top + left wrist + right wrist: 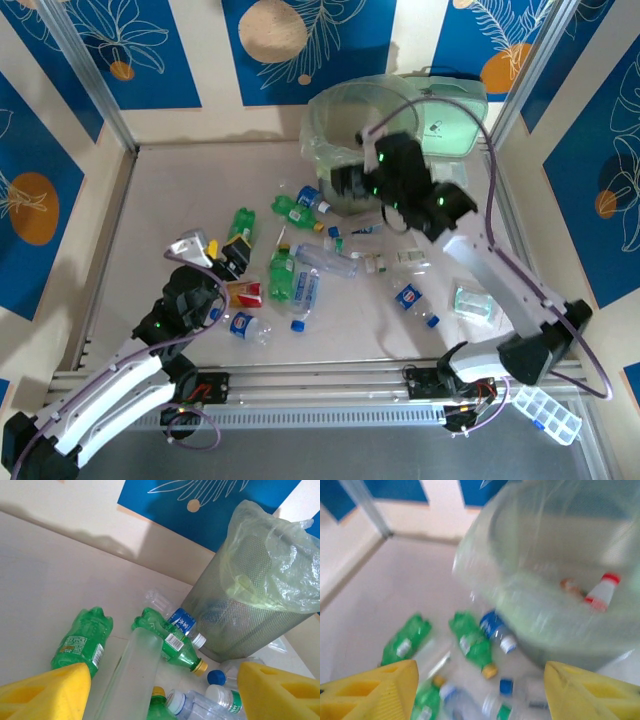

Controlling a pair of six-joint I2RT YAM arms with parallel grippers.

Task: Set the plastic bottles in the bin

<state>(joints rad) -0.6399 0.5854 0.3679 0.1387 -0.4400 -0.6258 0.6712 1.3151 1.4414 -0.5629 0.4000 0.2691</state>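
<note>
blue leaf-print panels wall in a pale bench (150,190) where the plastic bottles (283,275) lie scattered between the arms and the bin (235,625), which stands at the far side, within reach of both arms.

the left gripper (164,666) is held well above the table at the pile's left side with its fingers apart. a frosted bottle (132,670) lies in line between them, untouched, while the arm idles. the right gripper (481,665) sits just beside the bin's rim, fingers apart and nothing between them, placed where a bottle would fall into the liner.

the right wrist view is smeared. a red-capped bottle (602,592) shows inside the bin, and the rest of the contents cannot be made out. the frosted bottle's near end is cut off. from above, the right arm covers the bin's near wall.
</note>
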